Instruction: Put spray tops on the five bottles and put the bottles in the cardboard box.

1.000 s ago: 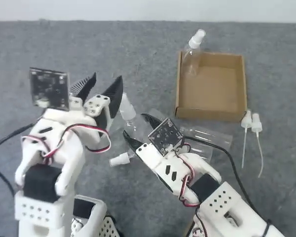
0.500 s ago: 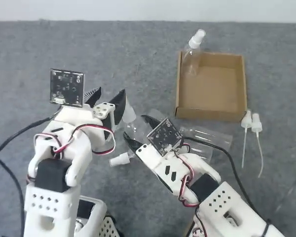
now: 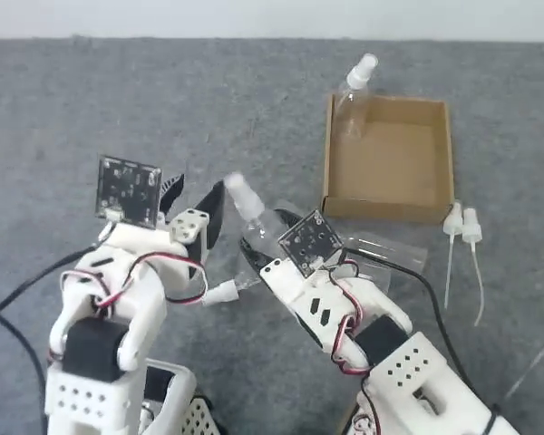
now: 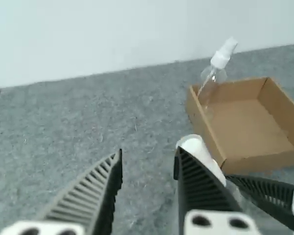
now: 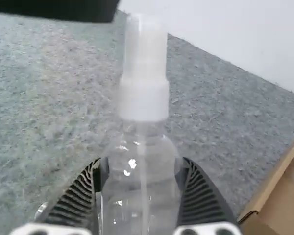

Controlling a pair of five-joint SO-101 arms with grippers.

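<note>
A clear bottle (image 3: pixel 252 216) with a white spray top (image 3: pixel 236 187) is tilted up off the grey table, and my right gripper (image 3: pixel 267 238) is shut on its body. In the right wrist view the bottle (image 5: pixel 141 161) sits between both fingers (image 5: pixel 78 196), its spray top (image 5: pixel 143 73) pointing away. My left gripper (image 3: pixel 192 196) stands open just beside the bottle's top, holding nothing. From the left wrist, the white top (image 4: pixel 192 146) peeks behind one finger (image 4: pixel 198 186). The cardboard box (image 3: pixel 440 159) holds one capped bottle (image 3: pixel 352 95) leaning in its far corner.
Two loose spray tops (image 3: pixel 462 227) with long tubes lie to the right of the box. A small white spray top (image 3: pixel 221 292) lies on the table between the arms. Clear uncapped bottles (image 3: pixel 385 249) lie beside the right arm, in front of the box.
My right gripper has shut on the capped bottle and raised it off the table. The left arm has shifted toward the right arm, its gripper still open.
</note>
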